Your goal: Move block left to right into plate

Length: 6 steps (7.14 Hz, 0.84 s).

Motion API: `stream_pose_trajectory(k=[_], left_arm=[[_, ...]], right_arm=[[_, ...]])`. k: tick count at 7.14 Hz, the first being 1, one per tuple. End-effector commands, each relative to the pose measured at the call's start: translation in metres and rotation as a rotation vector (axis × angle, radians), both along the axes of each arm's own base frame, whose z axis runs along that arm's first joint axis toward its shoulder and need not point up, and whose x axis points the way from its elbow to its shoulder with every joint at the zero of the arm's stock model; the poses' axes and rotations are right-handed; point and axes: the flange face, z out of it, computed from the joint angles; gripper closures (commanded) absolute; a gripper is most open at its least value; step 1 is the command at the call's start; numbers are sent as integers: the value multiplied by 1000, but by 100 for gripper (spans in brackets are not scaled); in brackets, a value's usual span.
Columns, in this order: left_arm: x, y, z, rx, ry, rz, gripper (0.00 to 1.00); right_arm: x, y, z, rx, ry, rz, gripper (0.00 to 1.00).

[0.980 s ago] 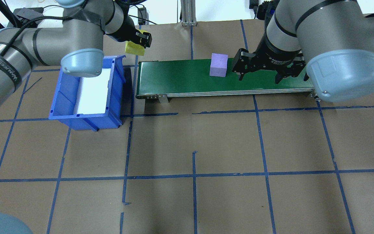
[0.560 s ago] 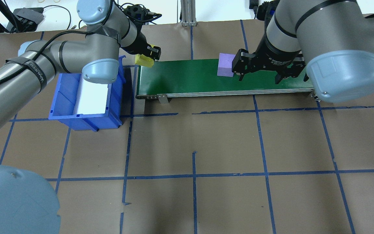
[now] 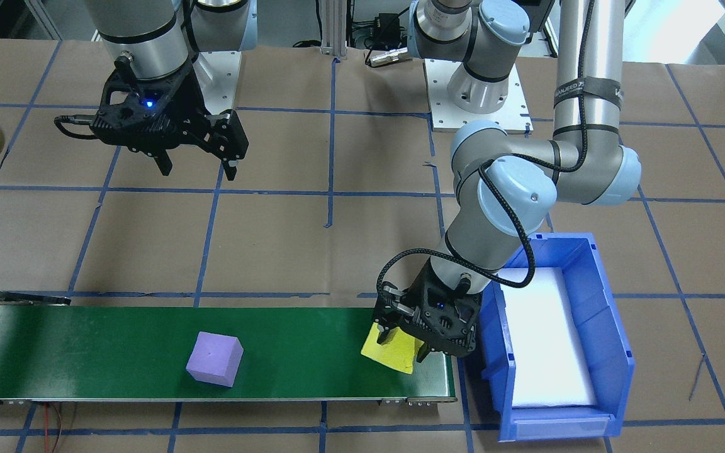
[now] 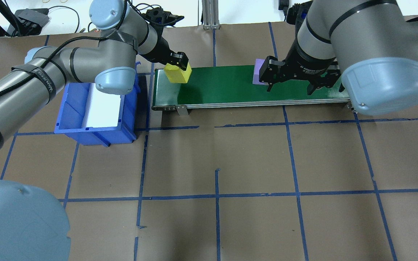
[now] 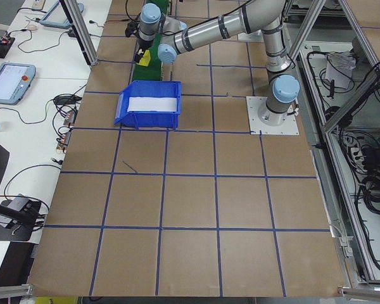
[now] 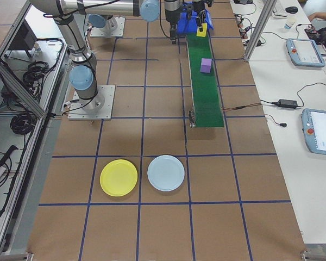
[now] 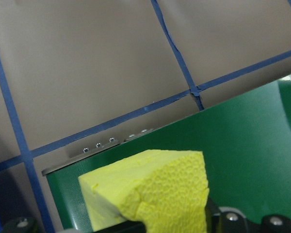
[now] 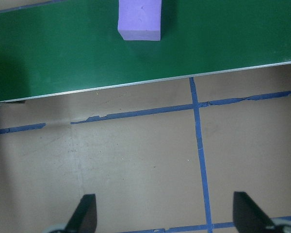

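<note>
My left gripper [image 4: 179, 69] is shut on a yellow foam block [image 4: 177, 74], which it holds tilted over the left end of the green conveyor belt [image 4: 223, 87]; the left wrist view shows that block [image 7: 150, 189] just above the belt. A purple block [image 3: 214, 358] lies further along the belt, and from overhead this purple block [image 4: 257, 72] is partly hidden behind my right gripper [image 4: 289, 87]. The right gripper [image 3: 199, 171] hangs open and empty above the table, on the robot's side of the belt. The yellow plate [image 6: 118, 177] lies on the table well past the belt's right end.
A blue bin [image 4: 71, 108] with a white liner stands just left of the belt. A pale blue plate [image 6: 165, 173] lies beside the yellow one. Blue tape lines grid the brown table. Desks with tablets and cables run along the far side.
My left gripper has carried the yellow block rightward from near the bin to over the belt's left end. The purple block has moved right along the belt. The right gripper has stayed put.
</note>
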Motion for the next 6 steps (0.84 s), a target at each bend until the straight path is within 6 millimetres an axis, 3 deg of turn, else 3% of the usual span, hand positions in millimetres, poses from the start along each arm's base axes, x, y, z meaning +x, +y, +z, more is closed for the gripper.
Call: stream_pose_trajectory(k=[1,3,4,6], left_arm=[[-12,5,-1,21,21,29,0],[-10,6,15,-8,5,26,0],[4,2,33,-50,-59,62,0],[75,-9,57,-76,-117,184,0]], right_arm=[[0,0,0,1,0,0,0],[0,0,0,1,0,0,0],[0,0,0,0,1,0,0],[0,0,0,1,0,0,0]])
